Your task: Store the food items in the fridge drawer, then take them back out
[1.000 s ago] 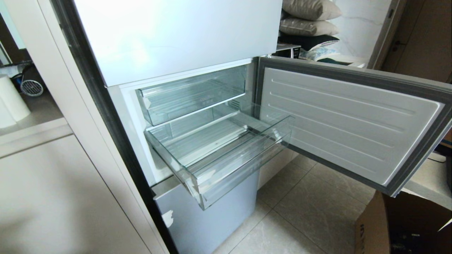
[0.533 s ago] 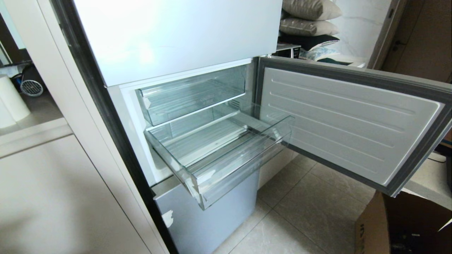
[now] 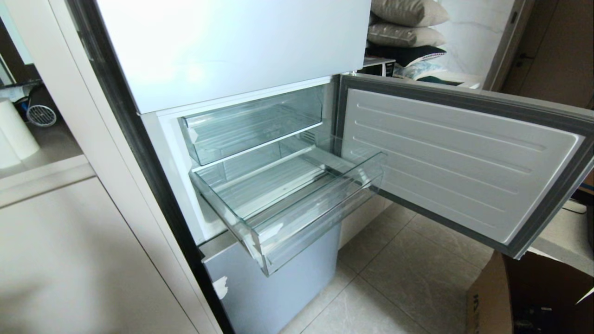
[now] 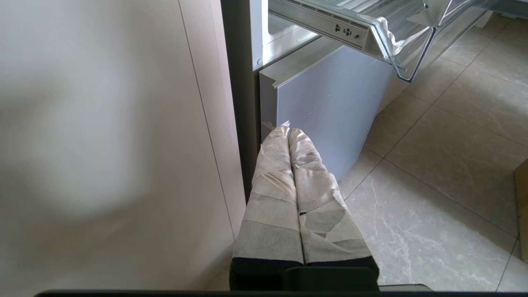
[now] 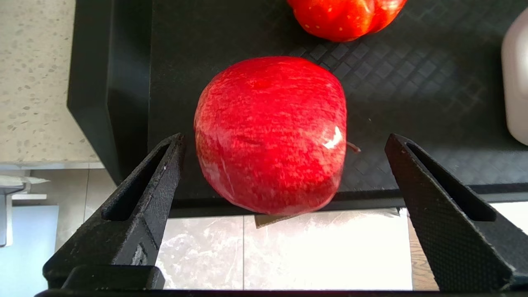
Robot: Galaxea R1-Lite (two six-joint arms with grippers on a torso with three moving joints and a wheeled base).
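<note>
**Open gripper astride an apple on the tray**

The fridge drawer [image 3: 283, 204], wide, shallow clear plastic with a ribbed floor, stands pulled out with nothing in it. Away from it, a black tray [image 5: 412, 103] with a woven-pattern mat holds a round, glossy red apple [image 5: 270, 134] near its edge. The right gripper [image 5: 284, 142] has its textured black fingers spread wide on either side of the fruit, not touching it. The left gripper [image 4: 288, 132], tape-wrapped, is closed beside the lower fridge panel [image 4: 330, 99].

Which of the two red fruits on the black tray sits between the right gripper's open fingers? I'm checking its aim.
The whole round red apple near the tray's edge, between the right gripper's open fingers. The other red fruit lies farther away, half out of view.
</note>
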